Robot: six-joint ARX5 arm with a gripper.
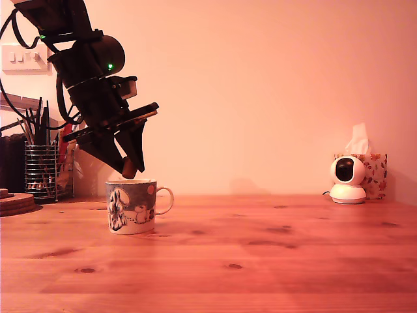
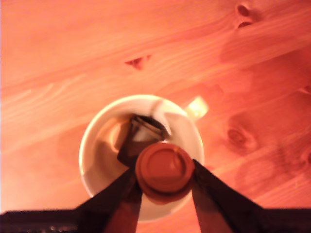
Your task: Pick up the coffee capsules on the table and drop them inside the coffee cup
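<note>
While the arm leans down from the upper part of the exterior view's left, its claw (image 1: 129, 168) hangs just above the rim of the mug (image 1: 131, 207), with a small brownish capsule (image 1: 129, 170) pinched at its tip. The mug is squat, dark grey-blue with white cartoon figures, and its loop handle points to the exterior view's right. It stands on a knotty pine table (image 1: 260, 261). Behind the arm sits a wire-mesh holder (image 1: 41, 171) full of dark utensils, and far off toward the exterior view's right a small white camera (image 1: 347, 180) stands in front of a flowered tissue box (image 1: 374, 175), against a plain pale wall (image 1: 273, 85).

In the wrist view the claw (image 2: 165, 174) is closed narrowly on the capsule (image 2: 165, 170), one dark finger (image 2: 121, 191) pressing each side. The capsule shows a round, flat, reddish-brown face with a raised ring. Straight below it lies the mug's (image 2: 92, 150) pale inside, where a dark shape lies that I cannot make out. The handle juts out on the far side, over the grained wood (image 2: 73, 58).
</note>
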